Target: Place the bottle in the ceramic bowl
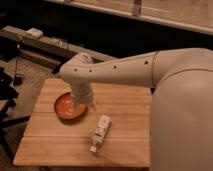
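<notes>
The bottle [100,132] is slim and off-white with a white cap and a dark-marked label. It lies on its side on the wooden table [55,145], cap toward the front edge. The ceramic bowl [66,106] is shallow and orange-red inside, and stands on the table's left part. My gripper [80,106] hangs from the white arm over the bowl's right rim, up and to the left of the bottle. The wrist hides most of it. Nothing shows in it.
My large white arm and body [180,110] fill the right side and cover the table's right edge. A dark bench with a small white object [35,33] stands behind the table. A black stand [6,95] is at the left.
</notes>
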You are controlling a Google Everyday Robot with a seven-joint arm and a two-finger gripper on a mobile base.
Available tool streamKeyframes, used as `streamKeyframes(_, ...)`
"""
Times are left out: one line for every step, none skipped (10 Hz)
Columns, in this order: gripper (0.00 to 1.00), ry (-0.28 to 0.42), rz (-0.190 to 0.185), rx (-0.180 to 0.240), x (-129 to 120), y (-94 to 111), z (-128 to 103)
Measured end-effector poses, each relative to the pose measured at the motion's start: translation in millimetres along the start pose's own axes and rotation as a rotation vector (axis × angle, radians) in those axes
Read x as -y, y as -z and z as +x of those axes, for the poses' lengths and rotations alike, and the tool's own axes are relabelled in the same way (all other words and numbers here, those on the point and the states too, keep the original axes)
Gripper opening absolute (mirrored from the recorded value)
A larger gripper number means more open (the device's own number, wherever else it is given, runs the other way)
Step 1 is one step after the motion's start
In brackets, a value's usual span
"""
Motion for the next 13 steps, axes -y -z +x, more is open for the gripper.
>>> streamKeyframes(0.65, -0.002, -0.006, 0.001, 7.5, 0.5, 6.0)
streamKeyframes(0.65, -0.006, -0.017, 0.004, 21.1, -0.9, 17.1)
streamKeyframes(0.65, -0.013, -0.025, 0.001, 30.0, -3.4, 22.9)
streamKeyframes(0.65, -0.025, -0.033, -0.006, 39.8, -8.8, 28.1)
streamKeyframes(0.65, -0.037, -0.044, -0.016, 46.4, -20.2, 31.9)
streamKeyframes(0.65, -0.038, -0.053, -0.023, 49.3, -38.0, 34.0)
streamKeyframes(0.65, -0.043, -0.054, -0.027, 51.4, -49.0, 33.6)
streamKeyframes(0.65, -0.044, -0.058, -0.03, 52.1, -62.1, 31.4)
streamKeyframes(0.65, -0.041, -0.063, -0.033, 50.9, -73.9, 28.9)
streamKeyframes(0.65, -0.041, -0.068, -0.038, 50.0, -80.8, 26.9)
streamKeyframes(0.65, -0.042, -0.071, -0.043, 52.6, -86.2, 24.5)
streamKeyframes(0.65, -0.05, -0.074, -0.049, 56.6, -92.4, 22.1)
streamKeyframes(0.65, -0.055, -0.071, -0.053, 59.7, -96.7, 21.7)
